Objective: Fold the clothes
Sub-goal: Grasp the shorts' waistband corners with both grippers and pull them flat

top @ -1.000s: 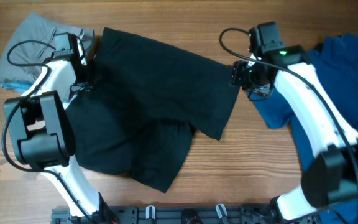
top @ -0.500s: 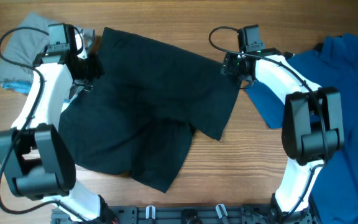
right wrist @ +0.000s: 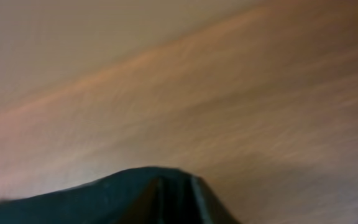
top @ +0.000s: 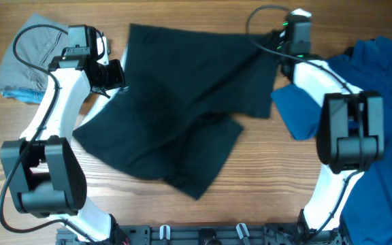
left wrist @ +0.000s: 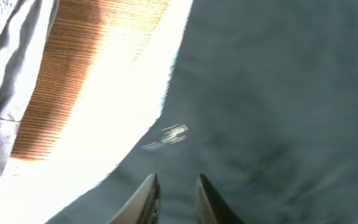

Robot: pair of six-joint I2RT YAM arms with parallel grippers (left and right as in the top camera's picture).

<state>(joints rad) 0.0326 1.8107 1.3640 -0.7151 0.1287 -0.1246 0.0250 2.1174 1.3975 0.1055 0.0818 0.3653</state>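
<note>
The black shorts [top: 182, 116] lie spread across the middle of the table, their upper edge running between my two grippers. My left gripper [top: 114, 73] is at their left edge. In the left wrist view its fingers [left wrist: 178, 200] are slightly open above the black fabric [left wrist: 278, 93], with nothing between them. My right gripper [top: 282, 51] is at the shorts' upper right corner. In the right wrist view the black fabric [right wrist: 104, 199] drapes over its nearly closed fingers [right wrist: 176, 193]. The grey folded garment [top: 22, 64] lies at the far left. The blue shirt [top: 380, 82] lies at the right.
A flap of the blue shirt [top: 297, 112] lies just right of the shorts, under my right arm. The grey garment's edge [left wrist: 2, 81] shows beside the left gripper. The wooden table [top: 278, 177] shows in front of the shorts. A black rail [top: 203, 235] runs along the front edge.
Both grippers have moved right and toward the back, taking the shorts with them. The shorts' top edge is now pulled straighter and their lower part has slid right.
</note>
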